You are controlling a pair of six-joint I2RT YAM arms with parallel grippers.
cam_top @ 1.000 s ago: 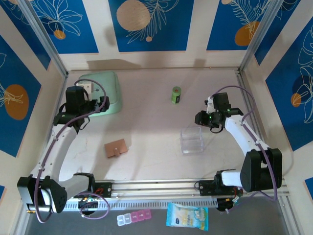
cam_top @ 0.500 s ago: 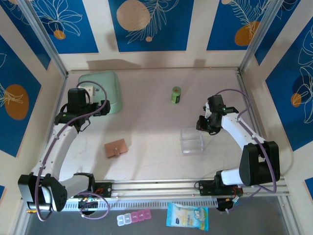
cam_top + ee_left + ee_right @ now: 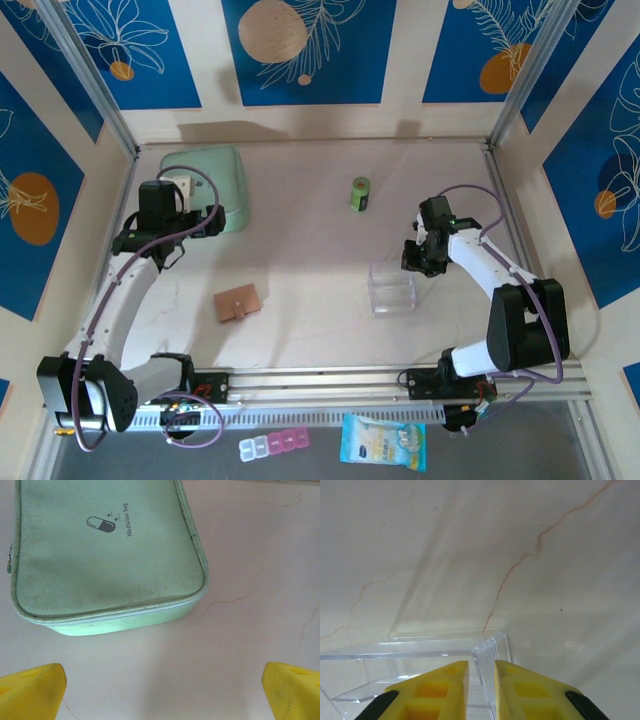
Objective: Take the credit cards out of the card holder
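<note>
The tan card holder (image 3: 238, 302) lies closed on the table, left of centre. The credit cards are hidden. My left gripper (image 3: 200, 217) hovers far behind it at the near edge of a mint-green zip case (image 3: 100, 550). Its yellow fingertips (image 3: 31, 690) stand wide open with bare table between them, midway (image 3: 165, 692). My right gripper (image 3: 416, 262) is at the far right corner of the clear plastic box (image 3: 392, 287). In the right wrist view its jaws (image 3: 481, 680) are narrowed on either side of the box's corner wall (image 3: 492, 647).
A green can (image 3: 360, 192) stands upright at the back centre. A pill organizer (image 3: 274, 444) and a blue snack packet (image 3: 383, 441) lie in front of the arm rail. The zip case (image 3: 205, 180) fills the back left corner.
My right gripper has moved towards the clear box and narrowed its jaws onto the box's corner wall. The left arm has stayed put.
</note>
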